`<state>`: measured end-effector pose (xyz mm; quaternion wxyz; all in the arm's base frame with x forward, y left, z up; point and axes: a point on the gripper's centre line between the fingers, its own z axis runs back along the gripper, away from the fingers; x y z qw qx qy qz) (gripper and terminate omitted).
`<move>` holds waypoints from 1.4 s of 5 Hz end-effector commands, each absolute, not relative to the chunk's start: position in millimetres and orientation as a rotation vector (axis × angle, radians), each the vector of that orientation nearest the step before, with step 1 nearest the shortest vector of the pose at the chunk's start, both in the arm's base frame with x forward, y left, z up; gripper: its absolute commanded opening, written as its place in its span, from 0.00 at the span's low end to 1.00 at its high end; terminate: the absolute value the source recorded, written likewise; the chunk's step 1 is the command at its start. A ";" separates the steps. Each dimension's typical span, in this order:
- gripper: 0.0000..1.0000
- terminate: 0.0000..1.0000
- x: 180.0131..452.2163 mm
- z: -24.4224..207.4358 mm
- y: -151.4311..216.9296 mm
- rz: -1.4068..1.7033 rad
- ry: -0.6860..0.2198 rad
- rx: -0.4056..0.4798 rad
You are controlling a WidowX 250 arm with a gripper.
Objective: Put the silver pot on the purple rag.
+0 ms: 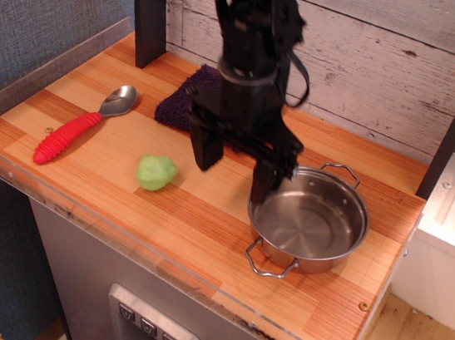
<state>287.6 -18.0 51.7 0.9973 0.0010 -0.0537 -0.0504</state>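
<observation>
The silver pot (311,221) sits at the right of the wooden counter, empty, with wire loop handles at front and back. My black gripper (235,175) is open, hanging just left of the pot; its right finger (265,182) is at the pot's left rim, its left finger (206,147) over bare wood. The purple rag (179,103) lies at the back of the counter, partly hidden behind the gripper.
A spoon with a red handle (71,135) lies at the left. A green round object (157,172) sits left of the gripper. A dark post (150,9) and a wooden plank wall (370,46) stand behind. The counter's front edge (196,279) has a clear lip.
</observation>
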 end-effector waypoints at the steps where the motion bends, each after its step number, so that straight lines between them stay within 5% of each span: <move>1: 1.00 0.00 303.0 21.8 -23.4 -0.126 -0.092 0.027; 2: 1.00 0.00 304.4 15.9 -25.1 -0.141 -0.094 0.013; 3: 0.00 0.00 303.8 24.1 -29.7 -0.136 -0.132 0.002; 6: 0.00 0.00 312.8 56.9 -20.8 -0.015 -0.145 -0.133; 7: 0.00 0.00 326.6 82.9 32.1 0.126 -0.185 -0.185</move>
